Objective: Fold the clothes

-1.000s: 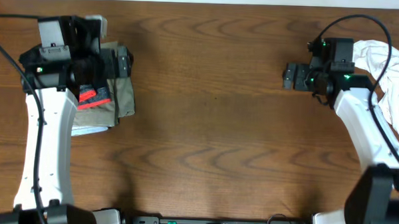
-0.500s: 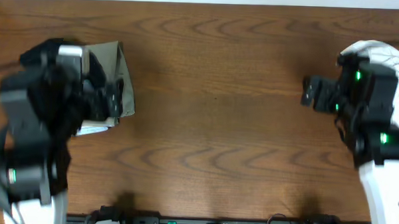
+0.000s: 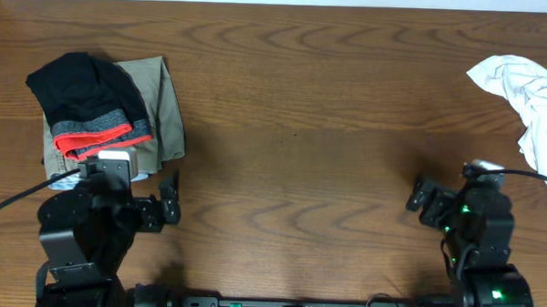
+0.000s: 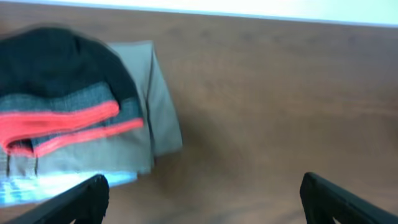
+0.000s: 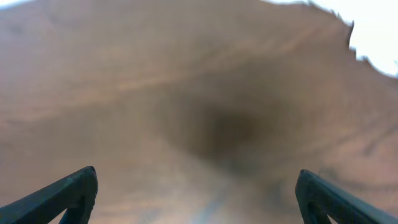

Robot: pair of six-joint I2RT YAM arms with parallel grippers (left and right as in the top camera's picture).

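A stack of folded clothes sits at the table's left: a black garment with a grey and red band (image 3: 88, 106) on top of a folded olive garment (image 3: 161, 109); both show in the left wrist view (image 4: 56, 93). A crumpled pile of white clothes (image 3: 535, 108) lies at the right edge. My left gripper (image 3: 168, 209) is open and empty, pulled back near the front edge, below the stack. My right gripper (image 3: 422, 195) is open and empty near the front right, away from the white pile. Both sets of fingertips show spread wide in the left wrist view (image 4: 199, 199) and the right wrist view (image 5: 196, 193).
The brown wooden table (image 3: 302, 127) spans the view. A pale blue folded piece (image 4: 68, 183) lies at the bottom of the left stack. White cloth shows at the right wrist view's top right corner (image 5: 379, 31).
Both arms have drawn back from the far side towards the front edge. The left gripper left the folded stack, which now lies uncovered. The right gripper moved away from the white pile.
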